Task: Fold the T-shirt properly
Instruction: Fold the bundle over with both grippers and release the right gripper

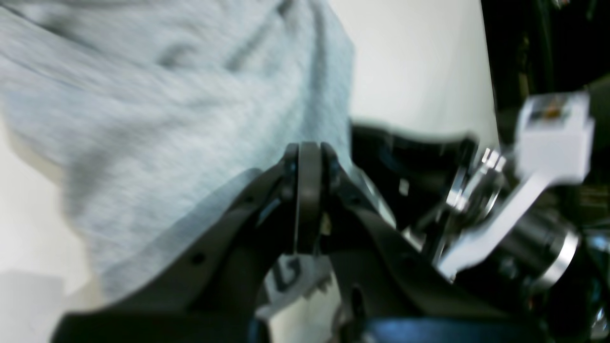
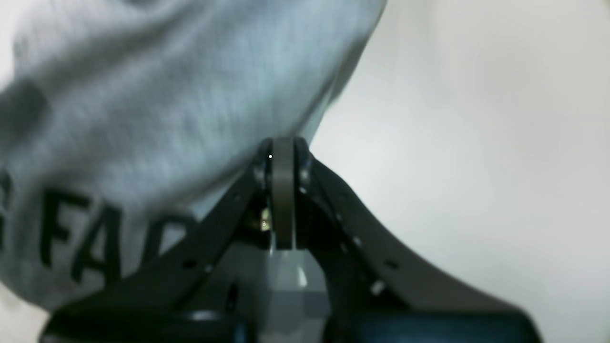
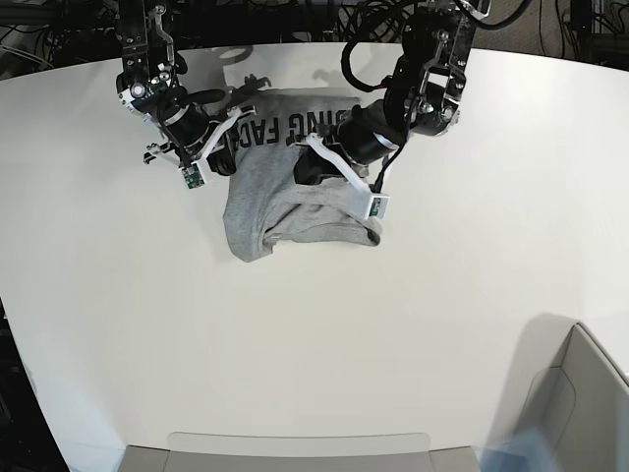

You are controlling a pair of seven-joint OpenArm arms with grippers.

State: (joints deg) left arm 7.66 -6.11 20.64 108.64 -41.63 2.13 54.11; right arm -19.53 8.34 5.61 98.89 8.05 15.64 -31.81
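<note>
Left gripper (image 3: 307, 175) and right gripper (image 3: 227, 164) are closed at the T-shirt (image 3: 263, 187); any pinch is unclear. Best smooth its rumpled edge before folding.

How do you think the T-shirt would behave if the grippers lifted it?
The T-shirt would probably go floppy and sag, given its soft creases. Its loosely bunched lower folds might well slip open, since nothing visible fastens them.
</note>
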